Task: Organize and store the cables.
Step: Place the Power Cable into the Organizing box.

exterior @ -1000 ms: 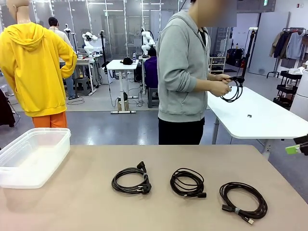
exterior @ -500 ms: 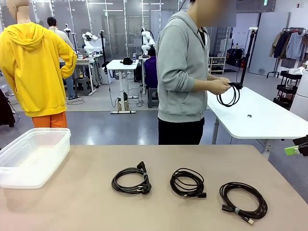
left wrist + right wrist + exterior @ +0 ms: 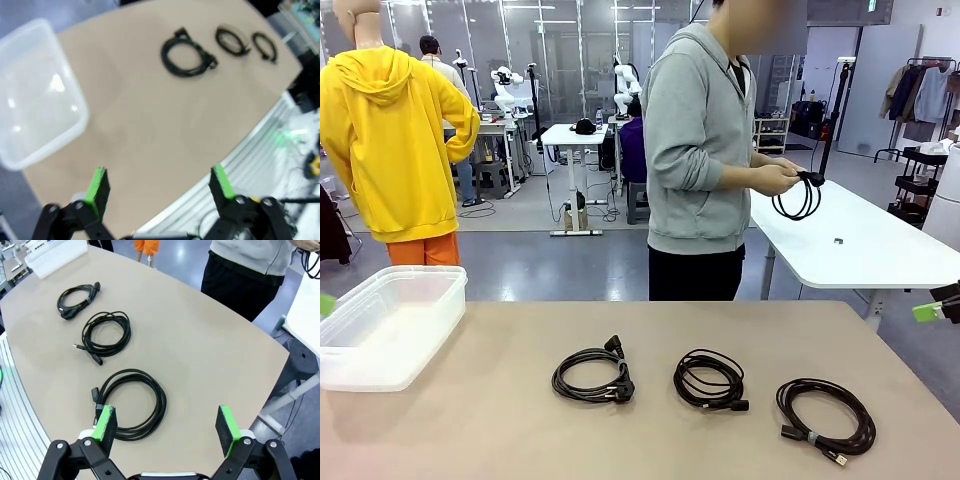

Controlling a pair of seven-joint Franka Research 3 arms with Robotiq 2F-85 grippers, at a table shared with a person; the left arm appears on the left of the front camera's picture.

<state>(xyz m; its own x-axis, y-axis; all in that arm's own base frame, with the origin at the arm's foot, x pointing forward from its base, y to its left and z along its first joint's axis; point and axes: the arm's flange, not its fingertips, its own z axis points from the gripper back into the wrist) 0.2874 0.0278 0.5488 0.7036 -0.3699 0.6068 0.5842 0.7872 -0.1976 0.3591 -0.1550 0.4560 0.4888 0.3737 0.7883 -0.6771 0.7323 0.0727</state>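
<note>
Three coiled black cables lie in a row on the tan table (image 3: 470, 420): a left coil (image 3: 592, 377), a middle coil (image 3: 709, 380) and a larger right coil (image 3: 825, 417). Behind the table a person (image 3: 700, 150) holds another cable coil (image 3: 798, 195) in both hands. My left gripper (image 3: 159, 181) hangs open over the table's near edge, far from the cables (image 3: 187, 52). My right gripper (image 3: 166, 423) is open high up by the table's right edge, well away from the larger coil (image 3: 131, 405). A green pad (image 3: 927, 311) of it pokes in at the right edge of the front view.
A clear plastic bin (image 3: 385, 325) sits empty on the table's far left corner, also seen as a bin (image 3: 37, 95) from the left wrist. A white side table (image 3: 850, 240) stands behind the person. Bare tabletop surrounds the coils.
A green pad of my left gripper has come into view at the front view's left edge. The person has shifted the coil in their hands slightly. The table's cables have not moved.
</note>
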